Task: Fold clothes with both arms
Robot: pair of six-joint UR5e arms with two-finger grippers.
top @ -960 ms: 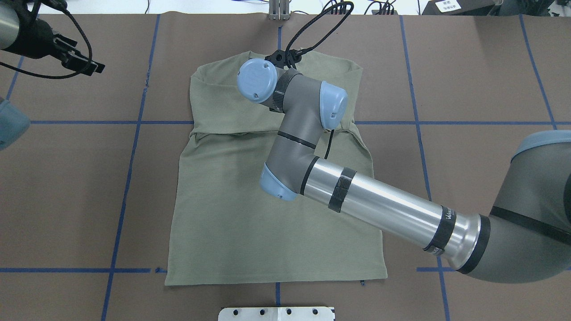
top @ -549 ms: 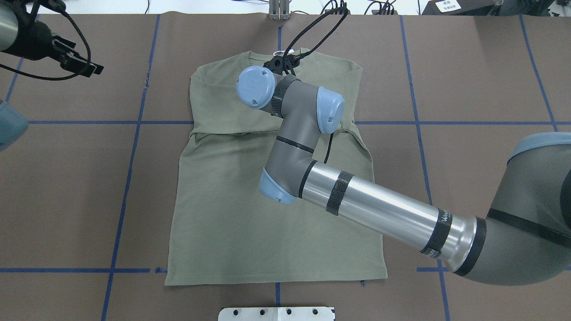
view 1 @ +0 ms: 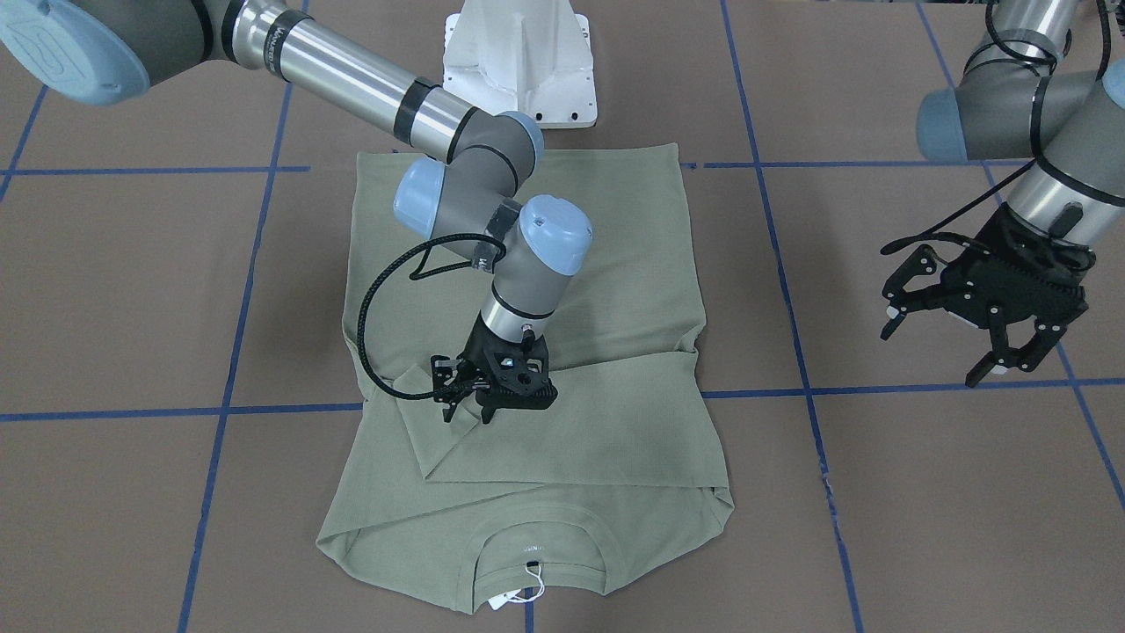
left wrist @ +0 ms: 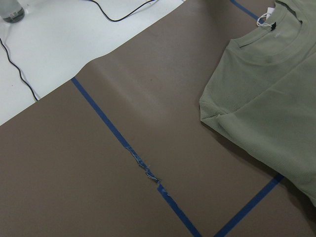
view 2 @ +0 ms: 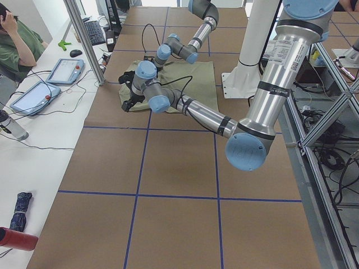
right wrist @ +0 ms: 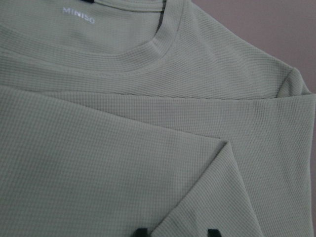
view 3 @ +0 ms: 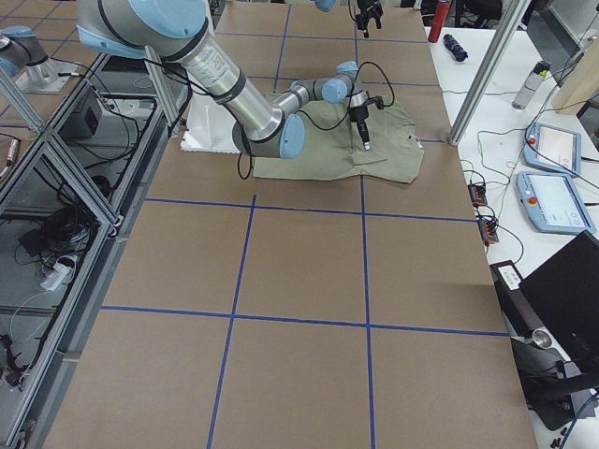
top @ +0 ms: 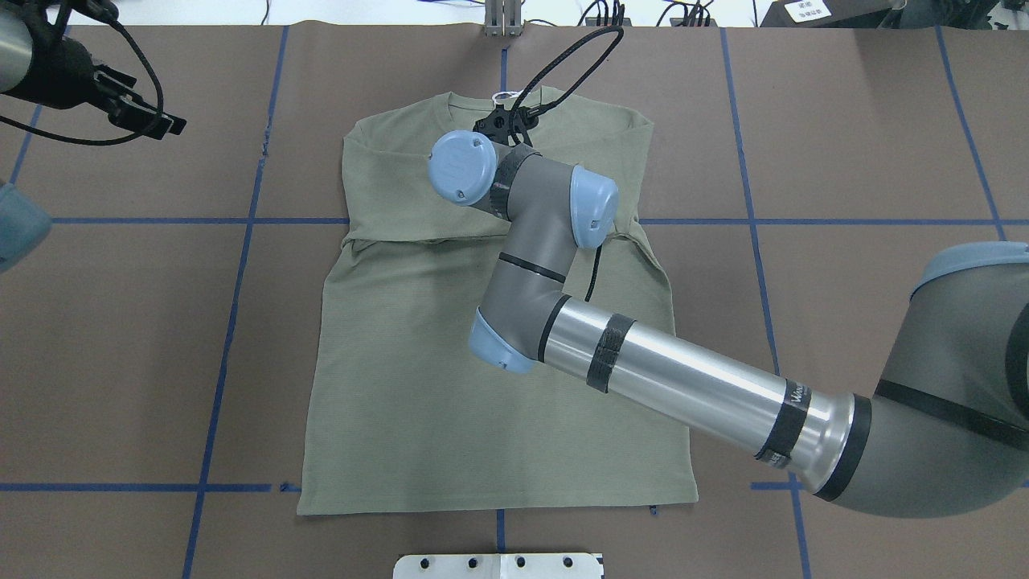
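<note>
Right end effector (view 1: 468, 411) back; waffle-knit shirt (view 1: 615, 264)

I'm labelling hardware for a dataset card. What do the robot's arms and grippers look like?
The right arm and left arm are grey and polished-silver tubes with light blue joint caps and black bands. The right gripper and left gripper are black two-finger linkages, each fed by a looping black cable.

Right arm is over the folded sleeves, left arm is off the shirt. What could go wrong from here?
The right end effector is open right above stacked sleeve folds on the shirt; closing may pinch several layers or pull the fold apart. The left end effector hovers off the cloth, so nothing pins it against sliding. The black cable loops low and might snag fabric.
</note>
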